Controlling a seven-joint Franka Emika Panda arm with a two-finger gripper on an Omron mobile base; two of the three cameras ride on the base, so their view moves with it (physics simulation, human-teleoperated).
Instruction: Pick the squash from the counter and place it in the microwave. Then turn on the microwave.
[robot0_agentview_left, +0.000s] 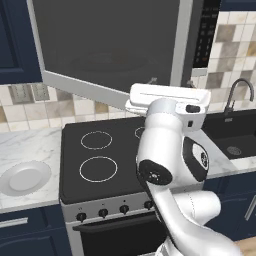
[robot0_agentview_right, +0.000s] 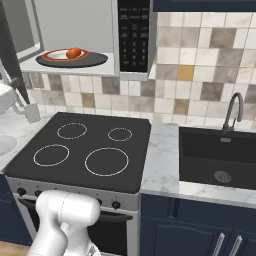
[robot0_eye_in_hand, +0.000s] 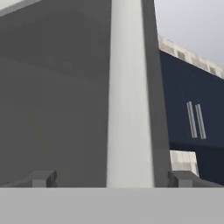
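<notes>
The squash lies on a red-rimmed dish on the dark turntable inside the open microwave. The microwave's door is swung out wide over the stovetop, its dark glass facing me. My hand is in front of the door's face, at the lower part of its free edge. In the hand view my gripper is open, its two fingertips wide apart. The door's light grey edge runs up between them, and nothing is held. The keypad strip sits right of the door opening.
A round white plate rests on the marble counter left of the black stovetop. A dark sink with a curved tap is set in the counter to the right. Navy cabinets run below.
</notes>
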